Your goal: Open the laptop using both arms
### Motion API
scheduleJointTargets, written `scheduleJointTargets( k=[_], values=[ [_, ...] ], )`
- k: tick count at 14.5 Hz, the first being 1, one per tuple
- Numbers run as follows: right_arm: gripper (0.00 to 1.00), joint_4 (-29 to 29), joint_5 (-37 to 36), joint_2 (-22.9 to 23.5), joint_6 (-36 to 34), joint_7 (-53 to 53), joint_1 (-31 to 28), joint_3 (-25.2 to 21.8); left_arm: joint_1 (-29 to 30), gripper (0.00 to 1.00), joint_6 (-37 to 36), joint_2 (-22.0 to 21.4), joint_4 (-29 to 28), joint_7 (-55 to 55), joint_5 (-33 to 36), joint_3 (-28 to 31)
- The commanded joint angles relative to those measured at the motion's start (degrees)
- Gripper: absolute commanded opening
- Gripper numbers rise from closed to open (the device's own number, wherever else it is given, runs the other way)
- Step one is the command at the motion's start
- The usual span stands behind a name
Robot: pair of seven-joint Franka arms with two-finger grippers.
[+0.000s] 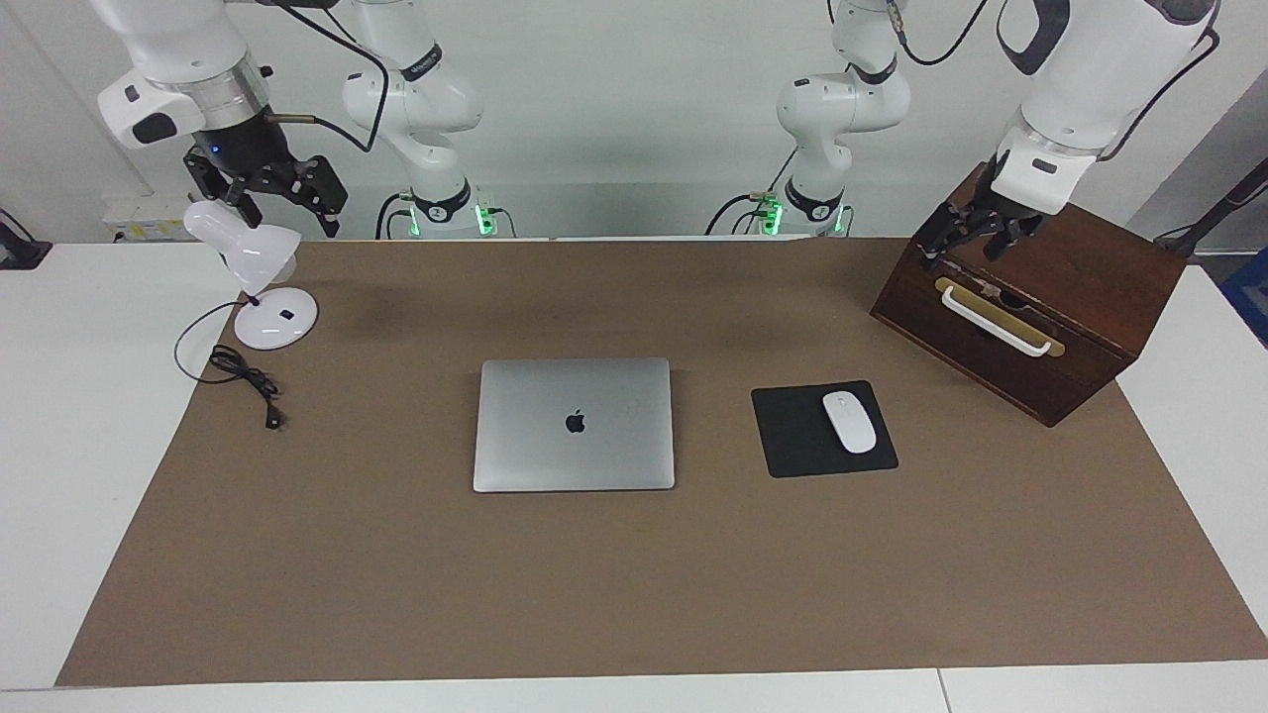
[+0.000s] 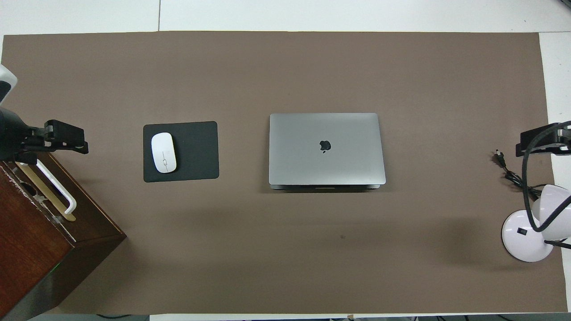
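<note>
The silver-grey laptop (image 1: 575, 424) (image 2: 325, 149) lies closed and flat in the middle of the brown mat, with its dark apple logo facing up. Neither gripper touches it. My left gripper (image 1: 976, 243) (image 2: 67, 138) hangs open over the wooden box at the left arm's end of the table. At the right arm's end, my right gripper (image 1: 287, 208) (image 2: 537, 143) hangs open above the white desk lamp. Both hold nothing.
A black mouse pad (image 1: 792, 436) (image 2: 196, 151) carrying a white mouse (image 1: 849, 422) (image 2: 163, 153) lies beside the laptop toward the left arm's end. The dark wooden box (image 1: 1090, 287) (image 2: 35, 240) has a white handle. The lamp (image 1: 253, 253) (image 2: 526, 234) trails a black cable (image 1: 243, 371).
</note>
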Motion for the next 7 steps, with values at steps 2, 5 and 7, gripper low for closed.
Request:
scheduleJointTargets(
  k=[2,5,7],
  values=[
    [1.00,-0.6,0.5,-1.0,0.2,-0.8,-1.3,0.7,0.2,1.00,0.5,-0.6,0.0,0.7,1.0,0.0],
    [1.00,-0.6,0.5,-1.0,0.2,-0.8,-1.3,0.9,0.2,1.00,0.6,-0.6,0.0,0.7,1.0,0.0],
    [1.00,-0.6,0.5,-1.0,0.2,-0.8,-1.3,0.8,0.2,1.00,1.1,-0.8,-0.2,0.5,1.0,0.0]
  ],
)
